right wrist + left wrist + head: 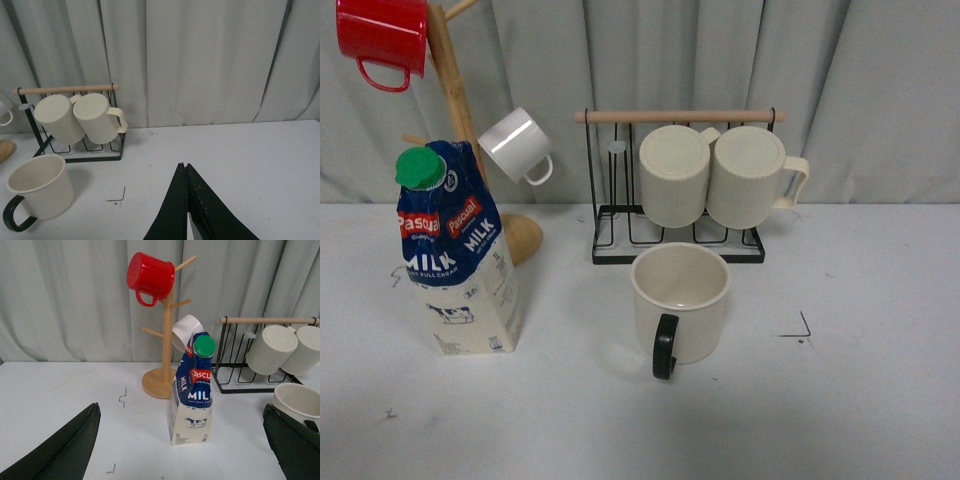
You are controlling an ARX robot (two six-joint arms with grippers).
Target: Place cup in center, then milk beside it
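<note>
Left jaws are spread wide, nothing between them. Right jaws are pressed together, empty. Straight ahead of the left jaws' gap stands the milk (192, 395), upright on the tabletop (880, 400), green cap on, clear of both fingers. The cup (680, 300) sits upright ahead of the right jaws and off to one side, black handle facing the robot, apart from the milk. Beyond the cup, a wire rack (620, 117) carries two ribbed mugs (675, 175). Beyond the milk, a wooden mug tree (445, 60) holds a red mug (385, 35) and a white mug (515, 145).

Upright cup (682, 295) and milk (460, 265), well apart
</note>
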